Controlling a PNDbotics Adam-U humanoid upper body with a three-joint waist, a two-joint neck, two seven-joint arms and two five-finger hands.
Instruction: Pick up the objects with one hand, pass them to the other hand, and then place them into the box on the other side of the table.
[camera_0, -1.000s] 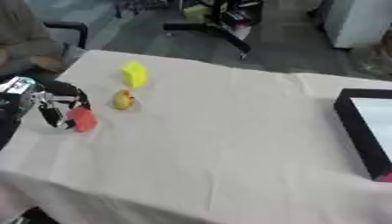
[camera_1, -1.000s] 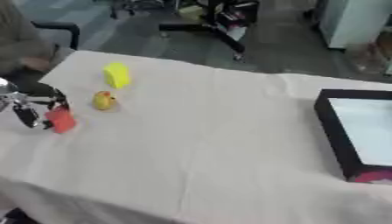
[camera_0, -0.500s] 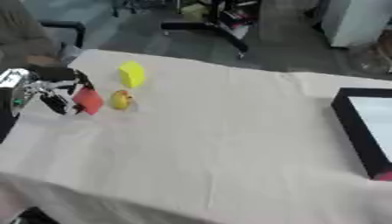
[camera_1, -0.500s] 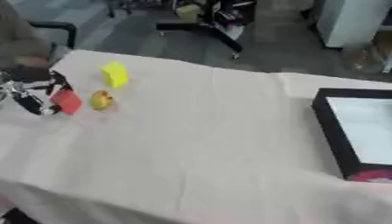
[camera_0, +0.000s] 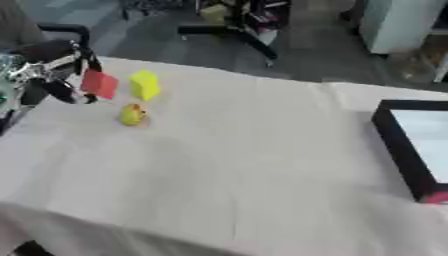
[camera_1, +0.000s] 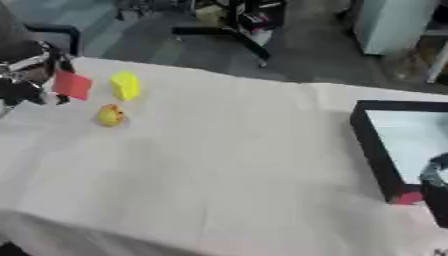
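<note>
My left hand (camera_0: 54, 75) is raised above the table's left side and is shut on a red block (camera_0: 99, 83), pinched between thumb and fingers. A yellow block (camera_0: 144, 85) stands on the cloth just right of it. In front of that lies a small yellow round fruit-like object (camera_0: 132, 115). The black box (camera_0: 395, 145) with a white inside sits at the table's right edge. Part of my right hand (camera_1: 435, 187) shows dark at the lower right edge of the right eye view, in front of the box; its fingers are not clear.
A white cloth (camera_0: 245, 165) covers the table. A pink thing (camera_1: 405, 197) lies at the box's near corner. Beyond the far edge are an office chair base (camera_0: 236, 30), a black chair (camera_0: 52, 45) at the left and a white cabinet (camera_0: 398, 25).
My left hand has lifted the red block off the cloth, up and to the right toward the yellow block. The right hand has come into view at the lower right.
</note>
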